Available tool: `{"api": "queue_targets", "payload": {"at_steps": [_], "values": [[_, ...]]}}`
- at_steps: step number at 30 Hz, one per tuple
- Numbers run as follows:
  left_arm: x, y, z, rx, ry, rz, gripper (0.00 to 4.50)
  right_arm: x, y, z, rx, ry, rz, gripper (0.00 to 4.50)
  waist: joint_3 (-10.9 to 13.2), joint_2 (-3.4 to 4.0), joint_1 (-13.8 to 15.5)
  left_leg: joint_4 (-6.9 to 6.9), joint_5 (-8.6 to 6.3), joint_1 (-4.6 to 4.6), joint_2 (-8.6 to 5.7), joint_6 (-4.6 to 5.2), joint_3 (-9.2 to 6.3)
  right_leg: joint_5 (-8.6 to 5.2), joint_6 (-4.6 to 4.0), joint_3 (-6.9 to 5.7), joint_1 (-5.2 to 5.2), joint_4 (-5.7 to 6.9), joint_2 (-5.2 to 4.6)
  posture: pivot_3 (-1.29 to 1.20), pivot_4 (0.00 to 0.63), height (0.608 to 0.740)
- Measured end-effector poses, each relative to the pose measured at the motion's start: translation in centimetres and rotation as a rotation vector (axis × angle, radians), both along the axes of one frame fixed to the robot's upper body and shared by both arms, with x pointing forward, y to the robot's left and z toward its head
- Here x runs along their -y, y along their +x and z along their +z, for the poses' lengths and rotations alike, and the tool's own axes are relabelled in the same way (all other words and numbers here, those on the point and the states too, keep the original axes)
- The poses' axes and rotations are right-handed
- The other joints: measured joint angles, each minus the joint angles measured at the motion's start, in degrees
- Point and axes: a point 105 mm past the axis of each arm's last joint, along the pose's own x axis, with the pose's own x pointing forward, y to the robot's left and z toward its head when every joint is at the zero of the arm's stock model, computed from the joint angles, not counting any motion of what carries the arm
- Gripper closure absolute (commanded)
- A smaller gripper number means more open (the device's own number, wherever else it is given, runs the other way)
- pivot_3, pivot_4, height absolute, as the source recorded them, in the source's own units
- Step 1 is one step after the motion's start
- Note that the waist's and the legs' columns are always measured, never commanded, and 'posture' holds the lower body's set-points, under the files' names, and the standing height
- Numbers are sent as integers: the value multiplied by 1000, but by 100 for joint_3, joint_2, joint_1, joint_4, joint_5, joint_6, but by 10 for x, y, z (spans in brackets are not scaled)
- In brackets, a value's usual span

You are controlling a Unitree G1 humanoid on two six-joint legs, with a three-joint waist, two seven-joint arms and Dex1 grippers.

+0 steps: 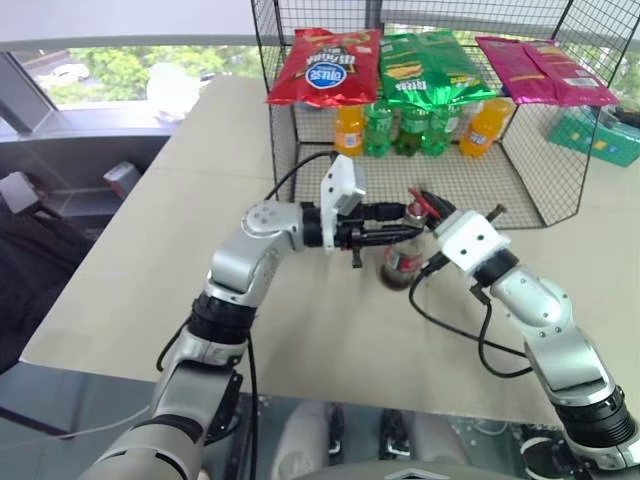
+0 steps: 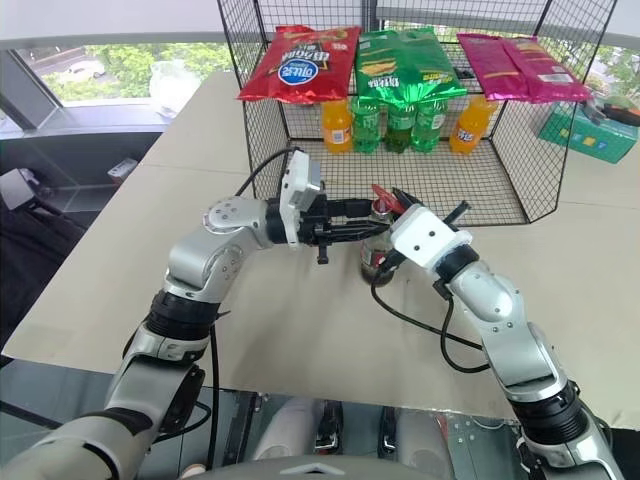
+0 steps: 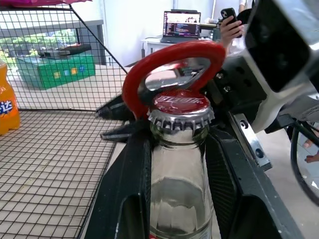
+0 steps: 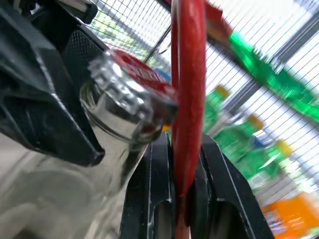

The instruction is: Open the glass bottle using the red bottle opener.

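Observation:
The glass bottle (image 1: pixel 402 264) stands upright on the tan table (image 1: pixel 150 260), just in front of the wire cage. My left gripper (image 1: pixel 400 229) reaches in level from the left and is shut on the bottle's neck; in the left wrist view both black fingers (image 3: pixel 130 189) flank the clear neck (image 3: pixel 178 189) below the crimped red cap (image 3: pixel 180 110). My right gripper (image 4: pixel 185 149) is shut on the handle of the red bottle opener (image 4: pixel 188 84). The opener's ring head (image 3: pixel 149 64) rests over the far edge of the cap, tilted upward.
The wire cage (image 1: pixel 560 170) behind the bottle holds orange soda bottles (image 1: pixel 348 128) and green soda bottles (image 1: pixel 410 125), with chip bags (image 1: pixel 325 65) on top. A green box (image 1: pixel 600 135) sits at the right. Black cables (image 1: pixel 450 325) trail from the right wrist. A person's hand (image 3: pixel 230 22) holds a phone far behind.

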Motion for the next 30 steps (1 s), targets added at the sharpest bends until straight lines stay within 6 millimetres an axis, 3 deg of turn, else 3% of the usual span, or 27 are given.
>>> {"api": "queue_targets", "payload": {"at_steps": [8,12,23,30], "values": [[-1,2,-2,-7,5,8,3520,3,0,-16,150,-96,-73,4500,-29,0,-13,0,4,22,2,-7,0,-1,0,4,9,8,4,0,150,740],[-2,3,-4,-14,7,12,3520,5,3,-27,127,-79,-115,4500,-49,-4,-15,0,4,34,4,-7,0,-2,-1,6,20,7,4,0,150,740],[-3,6,-6,-15,18,28,3520,4,8,-30,153,-138,-165,4500,-84,-5,-16,-1,4,51,5,-7,0,-2,-2,8,33,7,4,0,150,740],[-4,7,-9,-12,39,37,3520,-5,10,-37,81,-78,-106,4500,-109,-3,-20,-15,-14,104,5,-31,-2,-4,-2,9,77,-1,1,0,150,740]]}}
